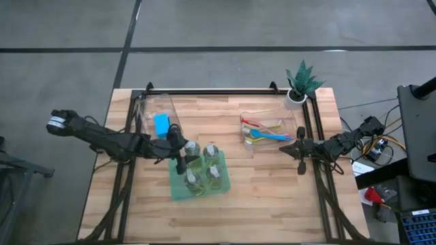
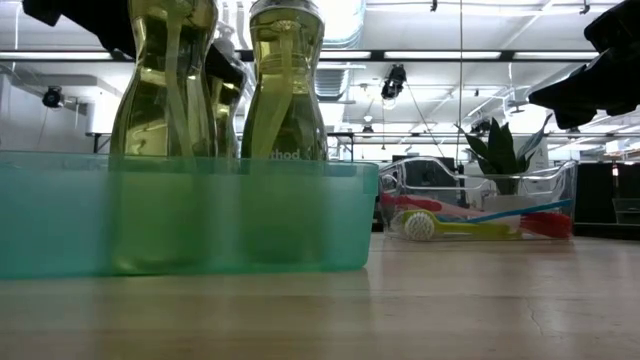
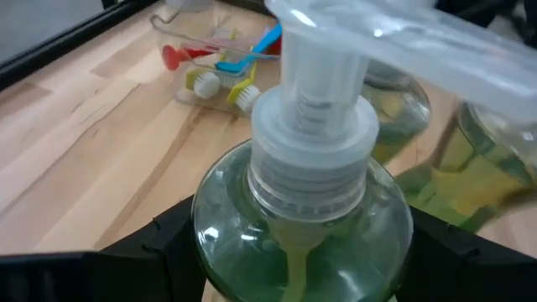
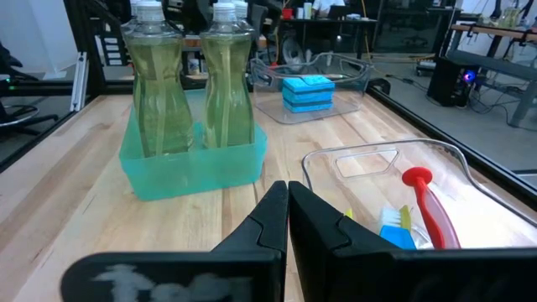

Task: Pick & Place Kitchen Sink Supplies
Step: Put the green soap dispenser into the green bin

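Note:
Four clear bottles of yellowish liquid with white pump caps stand in a teal tray point(image 1: 221, 190) at the table's middle; it also shows in the low view point(image 2: 200, 215). My left gripper point(image 1: 182, 156) is part open around the far-left bottle point(image 3: 302, 210). Blue sponges point(image 1: 161, 124) lie stacked in a clear bin point(image 1: 151, 109) at the far left. Red, yellow and blue brushes point(image 1: 262, 133) lie in a second clear bin point(image 1: 289, 119). My right gripper point(image 1: 300, 153) is shut and empty, on the near right side of the brush bin; it also shows in the right wrist view point(image 4: 287, 201). My left gripper straddles the bottle's rounded shoulder point(image 3: 214, 210) just below the white pump collar, one finger point(image 3: 159, 247) on each side. The fingers come slanting down from the table's left. The bottle stands upright among the others in the tray; its bottom is hidden.
A small potted green plant point(image 1: 300, 85) stands at the far right corner. A black frame point(image 1: 204, 92) runs along the table's far edge and sides. Bare wood lies along the near edge point(image 1: 272, 211).

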{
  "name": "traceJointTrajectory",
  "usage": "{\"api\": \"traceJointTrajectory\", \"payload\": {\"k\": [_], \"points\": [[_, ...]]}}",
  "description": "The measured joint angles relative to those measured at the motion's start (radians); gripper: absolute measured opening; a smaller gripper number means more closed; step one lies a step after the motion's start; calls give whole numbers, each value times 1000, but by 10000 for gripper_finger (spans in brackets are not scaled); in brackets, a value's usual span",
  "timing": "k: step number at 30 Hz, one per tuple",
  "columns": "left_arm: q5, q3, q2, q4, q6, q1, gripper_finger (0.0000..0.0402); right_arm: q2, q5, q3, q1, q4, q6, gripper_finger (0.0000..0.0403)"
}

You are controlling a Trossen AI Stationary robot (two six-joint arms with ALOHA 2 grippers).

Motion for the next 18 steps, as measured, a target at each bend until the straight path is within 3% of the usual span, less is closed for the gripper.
{"api": "traceJointTrajectory", "payload": {"k": [12,18], "points": [[21,31,-17,-9,-67,-3,350,0,0,0,0,0,0,8],[50,80,-34,-17,-75,-3,355,0,0,0,0,0,0,8]]}}
